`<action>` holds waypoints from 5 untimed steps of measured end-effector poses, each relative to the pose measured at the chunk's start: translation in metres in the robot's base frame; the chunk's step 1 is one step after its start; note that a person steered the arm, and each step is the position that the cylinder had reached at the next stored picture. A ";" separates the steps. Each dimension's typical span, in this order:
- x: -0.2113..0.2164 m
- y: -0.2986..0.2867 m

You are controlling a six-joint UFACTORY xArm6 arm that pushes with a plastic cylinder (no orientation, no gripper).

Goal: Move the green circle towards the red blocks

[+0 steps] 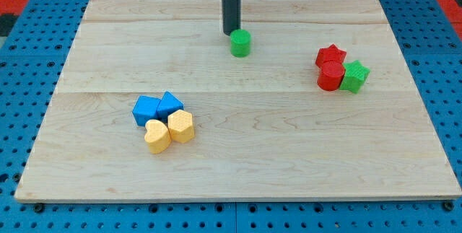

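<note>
We've got the pale wooden tabletop (238, 139), no jaws on this rig, just our tip (231, 32) touching the green circle block's (240, 43) upper-left edge. The red star block (330, 55) and red cylinder block (330, 76) sit close together, toward the view's right.

My rod comes straight down from the view's top, a little left of the middle. It is dark, thin and stands upright. My tip (231, 32) sits low on the tabletop (289, 146). Only the rod shows; the arm above it is cut off.
</note>
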State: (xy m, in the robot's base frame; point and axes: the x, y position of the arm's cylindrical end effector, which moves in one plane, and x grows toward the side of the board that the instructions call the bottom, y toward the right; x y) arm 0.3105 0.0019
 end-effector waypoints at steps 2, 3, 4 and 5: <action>0.041 0.066; 0.052 0.099; 0.056 0.049; 0.094 0.025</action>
State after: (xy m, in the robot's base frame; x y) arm 0.4047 0.0271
